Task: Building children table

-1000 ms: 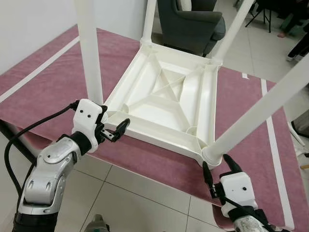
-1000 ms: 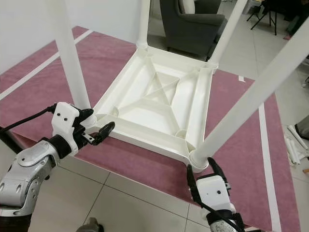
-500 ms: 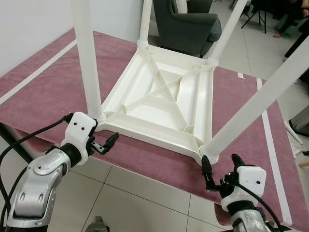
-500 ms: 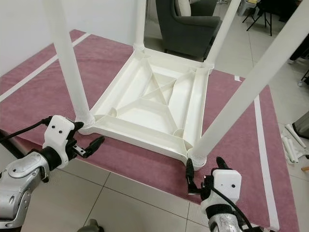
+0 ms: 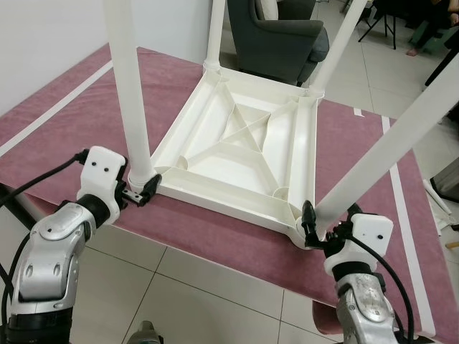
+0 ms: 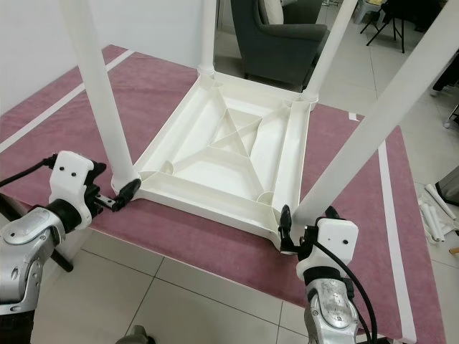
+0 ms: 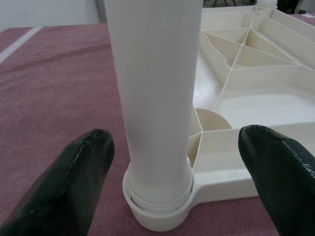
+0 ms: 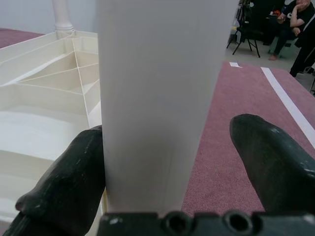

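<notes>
A white children's table (image 5: 244, 143) lies upside down on a maroon carpeted platform (image 5: 72, 122), its legs pointing up. My left gripper (image 5: 145, 189) is open at the foot of the near-left leg (image 5: 129, 93). In the left wrist view its fingers (image 7: 74, 182) straddle that leg (image 7: 152, 98) with a gap on both sides. My right gripper (image 5: 326, 222) is open low around the near-right leg (image 5: 387, 150). In the right wrist view one finger (image 8: 64, 191) rests against the leg (image 8: 157, 98) and the other stands apart.
A dark grey armchair (image 5: 280, 36) stands behind the platform. White stripes (image 5: 401, 208) run along the carpet. The platform's front edge (image 5: 215, 247) drops to tiled floor (image 5: 201, 294) under my arms. People sit far off (image 8: 295, 29). Loose white parts (image 6: 437, 208) lie on the floor at right.
Both grippers have moved in from beside the near corners and now straddle the two near legs at their feet. The table has not moved.
</notes>
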